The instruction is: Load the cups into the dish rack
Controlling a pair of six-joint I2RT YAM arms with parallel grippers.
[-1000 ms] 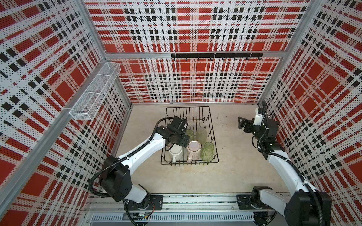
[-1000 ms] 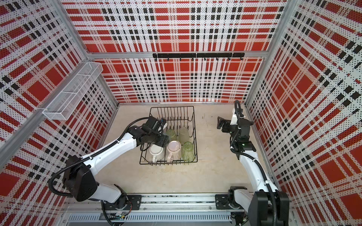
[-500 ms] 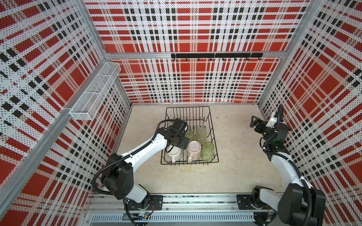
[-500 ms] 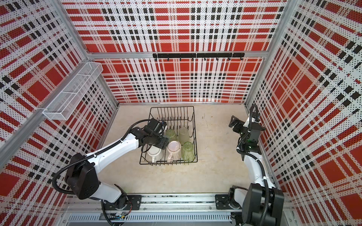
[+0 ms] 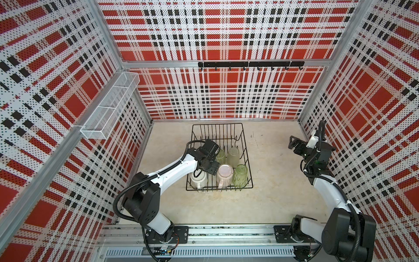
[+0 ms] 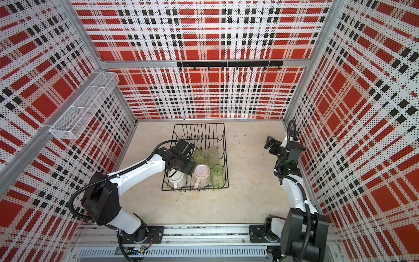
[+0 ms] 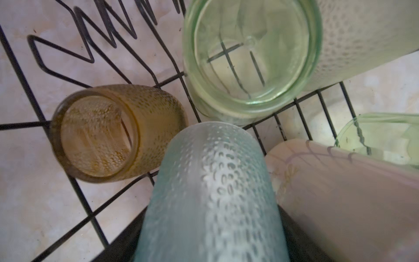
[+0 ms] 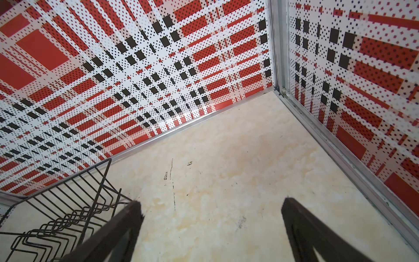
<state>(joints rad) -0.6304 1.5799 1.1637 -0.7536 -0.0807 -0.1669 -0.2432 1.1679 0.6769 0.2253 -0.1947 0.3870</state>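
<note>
One teal cup (image 7: 210,192), between left fingers (image 7: 127,242)

Dish rack (image 5: 247,156): black wire basket, far half with upright prongs bare.
Near row, left to right in top view: white mug (image 5: 199,179); pink mug (image 5: 224,173); clear green tumbler (image 5: 240,176). Mug handles toward near rim.
Row behind: second green tumbler (image 5: 220,155), frosted pale tumbler (image 5: 233,154), both on end.
Left wrist view: amber tumbler (image 7: 113,133), dimpled, translucent, on rack wires.
Teal tumbler (image 7: 210,192), frosted, dimpled, between jaws of left gripper (image 7: 208,233), just beside amber tumbler and pink mug.
</note>
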